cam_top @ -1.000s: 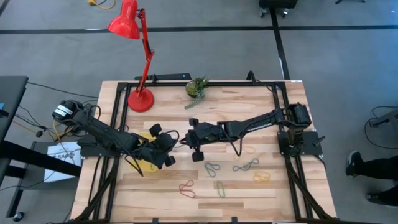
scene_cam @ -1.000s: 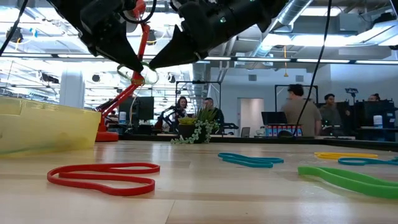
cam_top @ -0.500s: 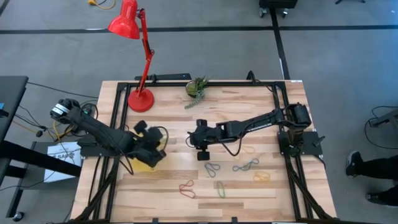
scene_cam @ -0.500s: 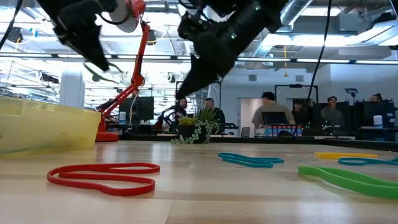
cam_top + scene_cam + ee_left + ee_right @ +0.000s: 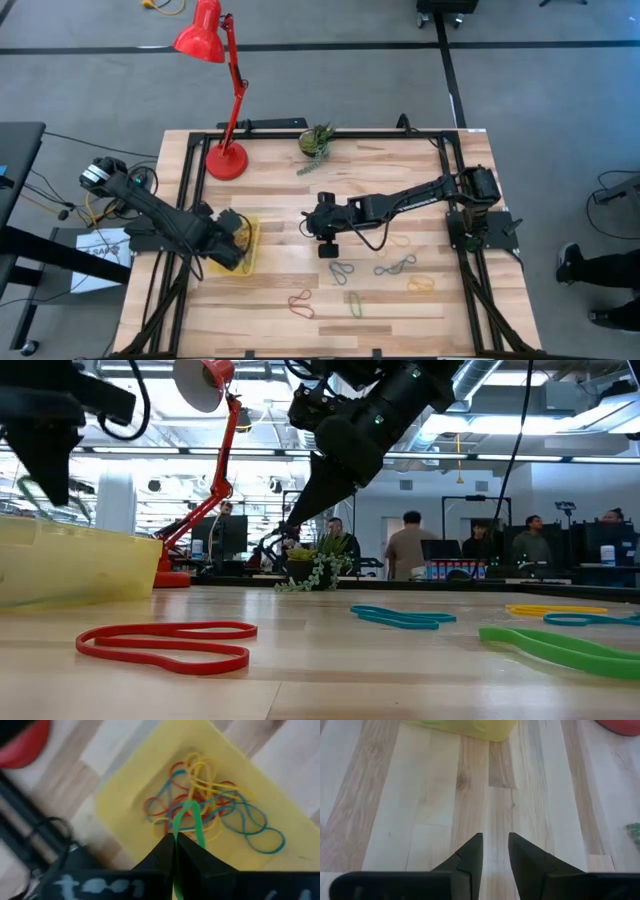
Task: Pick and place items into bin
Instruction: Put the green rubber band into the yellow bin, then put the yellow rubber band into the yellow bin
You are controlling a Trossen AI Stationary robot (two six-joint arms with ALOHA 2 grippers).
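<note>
My left gripper (image 5: 238, 243) is over the yellow bin (image 5: 251, 228), shut on a green rubber band (image 5: 193, 822). The bin (image 5: 125, 785) rests flat on the table and holds several tangled red, blue and yellow bands (image 5: 210, 805). In the low view the left gripper (image 5: 45, 465) hangs above the bin's wall (image 5: 70, 565). My right gripper (image 5: 308, 222) is at mid-table above bare wood, its fingers (image 5: 495, 847) a little apart and empty. Loose bands lie flat on the table: red (image 5: 301, 303), green (image 5: 354, 303), blue (image 5: 343, 270), teal (image 5: 396, 265), yellow (image 5: 420, 285). My left gripper pinches the green band between its two fingers, at one end of the loop (image 5: 176, 839). The fingers slant down over the bin. The rest of the loop reaches out past the fingertips above the bands in the bin; whether it touches them I cannot tell.
A red lamp's base (image 5: 226, 160) and a green plant clump (image 5: 316, 141) stand at the table's far side. Black frame rails run along the table's edges. In the low view the red band (image 5: 165, 643) and green band (image 5: 560, 648) lie nearest; people stand in the room behind.
A second ago both grippers met at mid-table with the green band between them. My right gripper has let go and drawn back a little toward the right. My left gripper has carried the band toward the table's left edge and down over the bin.
</note>
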